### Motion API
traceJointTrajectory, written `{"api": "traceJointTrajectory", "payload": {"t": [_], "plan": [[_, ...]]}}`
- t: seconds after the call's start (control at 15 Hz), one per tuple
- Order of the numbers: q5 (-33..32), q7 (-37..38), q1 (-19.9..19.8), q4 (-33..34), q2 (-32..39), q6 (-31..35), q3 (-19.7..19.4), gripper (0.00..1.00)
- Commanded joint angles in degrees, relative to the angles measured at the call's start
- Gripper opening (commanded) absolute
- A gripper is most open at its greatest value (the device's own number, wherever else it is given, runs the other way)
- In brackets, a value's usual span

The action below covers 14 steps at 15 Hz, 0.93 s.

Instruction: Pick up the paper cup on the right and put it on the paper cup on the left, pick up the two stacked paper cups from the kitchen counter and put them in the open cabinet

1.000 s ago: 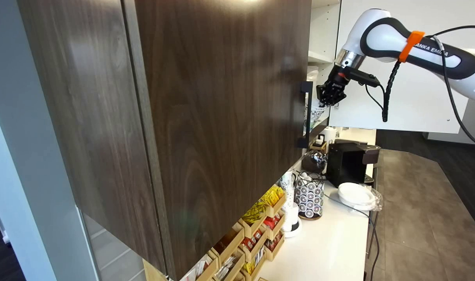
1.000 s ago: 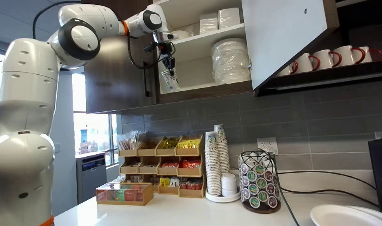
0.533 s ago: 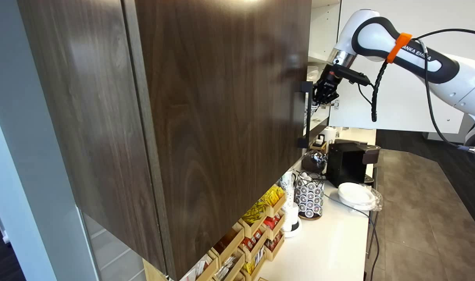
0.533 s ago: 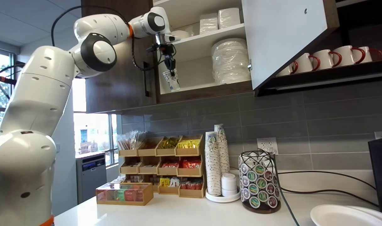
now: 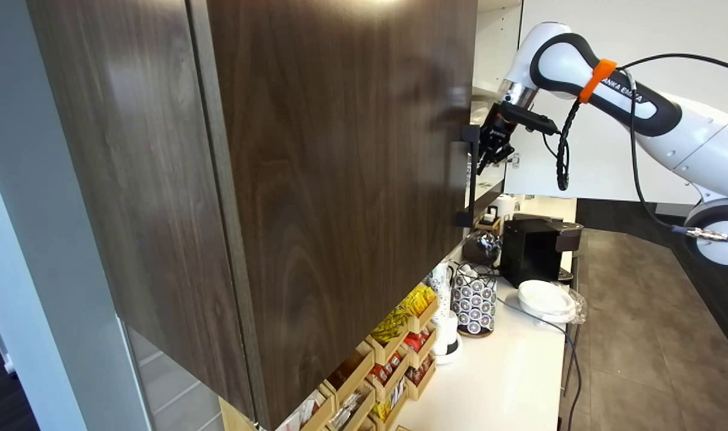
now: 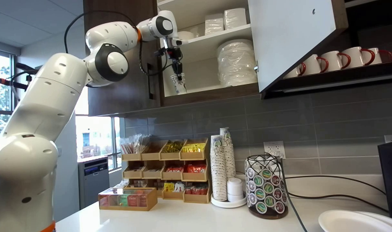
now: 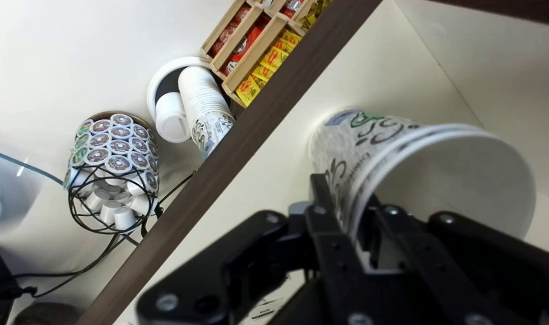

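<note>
Two nested paper cups (image 7: 342, 149), white with a dark scroll print, stand inside the open cabinet (image 6: 200, 72), mouths toward the wrist camera. Their base is at the cabinet floor, and in an exterior view the cups (image 6: 180, 86) lean slightly. My gripper (image 7: 346, 198) is a little open at their rim. One finger (image 7: 320, 192) is outside the cup wall and the other inside, with a narrow gap visible beside the wall. An exterior view shows the gripper (image 5: 482, 166) by the cabinet's door handle, where the cups are mostly hidden. Below lies the white kitchen counter (image 6: 170, 222).
A dark cabinet door (image 5: 352, 179) and a white-faced door (image 6: 292, 38) flank the opening. Wrapped plates (image 6: 236, 62) sit deeper on the same shelf. The cabinet's front edge (image 7: 238, 158) runs close to my gripper. Under it stand tall cup stacks (image 6: 218, 170) and a pod holder (image 6: 267, 190).
My arm has reached farther into the cabinet and moved slightly down. The cups have come closer to upright. The jaws have spread slightly from around the cup wall.
</note>
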Motion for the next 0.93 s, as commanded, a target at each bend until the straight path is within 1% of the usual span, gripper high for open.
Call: {"api": "traceJointTrajectory", "payload": {"t": [0.0,0.07,0.4,0.47,0.8,0.87], "plan": [[0.6,2.2,0.3,4.2,2.4,-1.7,0.2,0.51],[0.7,2.3,0.2,4.5,2.6,-1.6,0.2,0.60],[0.1,1.6,0.3,5.6,2.8,-0.6,0.1,0.97],[-0.2,1.2,0.3,5.6,2.5,-0.2,0.0,1.00],[-1.2,-1.4,-0.2,6.9,1.5,3.6,-0.4,1.00],[-1.9,-2.8,1.2,14.1,5.0,1.3,-2.3,1.00]]}}
